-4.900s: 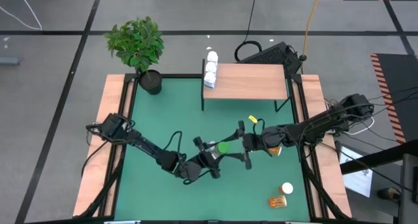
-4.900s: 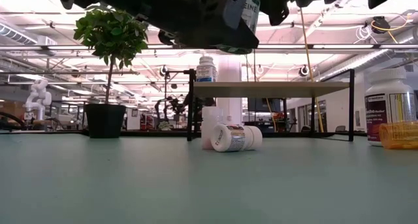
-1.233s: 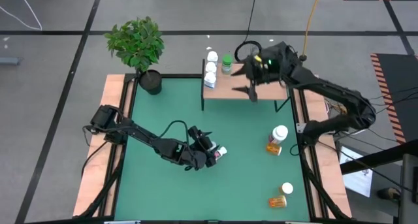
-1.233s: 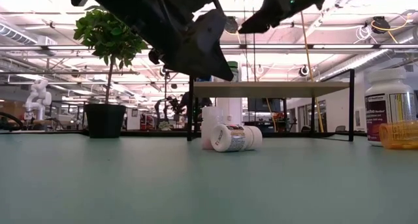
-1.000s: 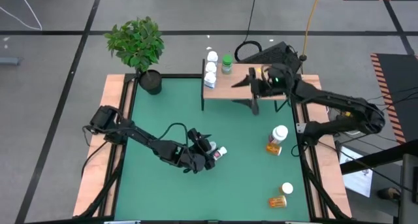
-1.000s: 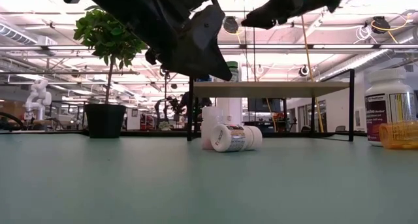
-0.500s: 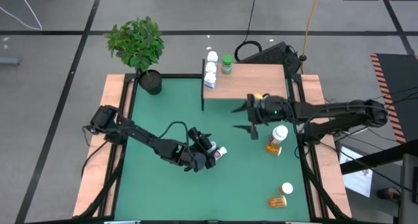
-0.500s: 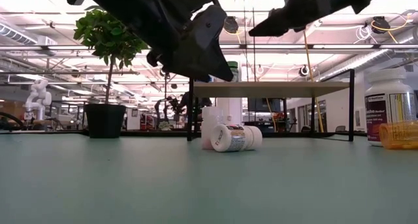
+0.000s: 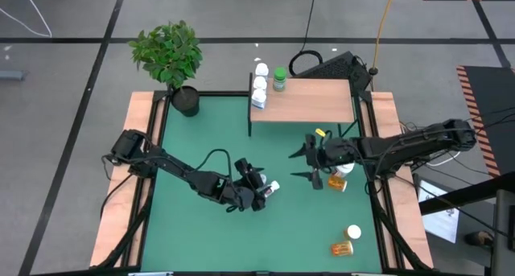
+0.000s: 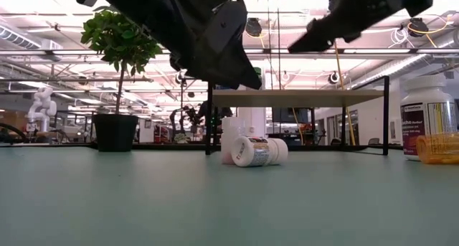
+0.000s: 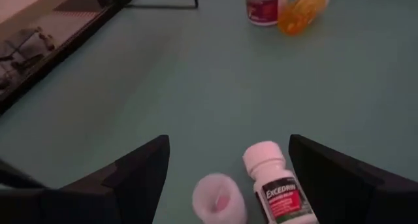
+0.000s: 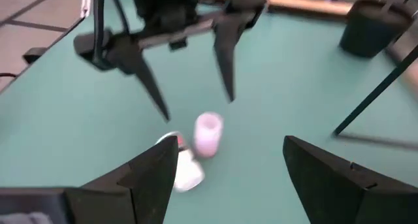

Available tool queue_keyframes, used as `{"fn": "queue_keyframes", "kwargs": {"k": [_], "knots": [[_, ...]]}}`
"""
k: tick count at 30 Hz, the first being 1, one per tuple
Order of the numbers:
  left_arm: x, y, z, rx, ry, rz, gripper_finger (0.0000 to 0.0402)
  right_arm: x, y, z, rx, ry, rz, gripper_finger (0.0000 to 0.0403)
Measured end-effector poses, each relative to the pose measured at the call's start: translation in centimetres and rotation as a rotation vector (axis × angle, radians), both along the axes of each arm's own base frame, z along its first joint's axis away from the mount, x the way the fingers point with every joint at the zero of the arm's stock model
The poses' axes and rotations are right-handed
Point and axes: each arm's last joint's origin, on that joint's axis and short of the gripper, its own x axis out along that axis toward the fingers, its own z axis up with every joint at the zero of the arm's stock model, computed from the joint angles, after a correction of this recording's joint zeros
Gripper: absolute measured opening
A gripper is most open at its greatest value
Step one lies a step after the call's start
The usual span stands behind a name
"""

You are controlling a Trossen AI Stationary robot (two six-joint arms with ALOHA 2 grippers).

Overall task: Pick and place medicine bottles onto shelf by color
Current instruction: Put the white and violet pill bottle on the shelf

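Left gripper: your left gripper [image 9: 256, 179] is hovering with its dark fingers spread wide and empty, just left of frame centre in the high view, straddling two small white pill bottles.
White pair: the white bottle lying on its side with a printed label [image 11: 274, 185] and the upright white bottle [image 11: 217, 198] are sitting between those fingers in the left wrist view, touching or nearly so; you are probably lining up a pick here.
Right gripper: your right gripper [image 9: 306, 164] is hanging open and holding nothing, right of centre, its arm reaching in low from the right edge.
Amber bottles: an amber-orange bottle with a white cap [image 9: 339, 178] is lying just beside that gripper; another amber bottle [image 9: 342, 248] and a white-capped bottle [image 9: 353, 232] are waiting at lower right.
Shelf: the light-wood shelf on thin black legs [image 9: 314, 103] is standing at upper centre.
Sorted so far: three white bottles [image 9: 259, 83] are lined along its left edge with a green-capped bottle [image 9: 279, 79] beside them, presumably grouped by colour.
Remaining: judging by this, most of the shelf is bare and several bottles are still on the green mat [image 9: 209, 131].
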Motion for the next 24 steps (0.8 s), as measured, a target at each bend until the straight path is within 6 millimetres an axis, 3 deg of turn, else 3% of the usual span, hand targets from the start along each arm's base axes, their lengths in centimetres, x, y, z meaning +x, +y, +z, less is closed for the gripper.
{"fn": "queue_keyframes", "kwargs": {"k": [12,24], "knots": [[1.1,0.6,0.7,0.013,-0.026,-0.179,0.0317,-1.9,3.1,-3.5,0.148,0.124,-0.035,0.0270],[2.3,2.0,1.9,0.062,-0.113,-0.347,0.0317,-2.8,5.6,-3.6,0.218,0.119,-0.024,0.0270]]}}
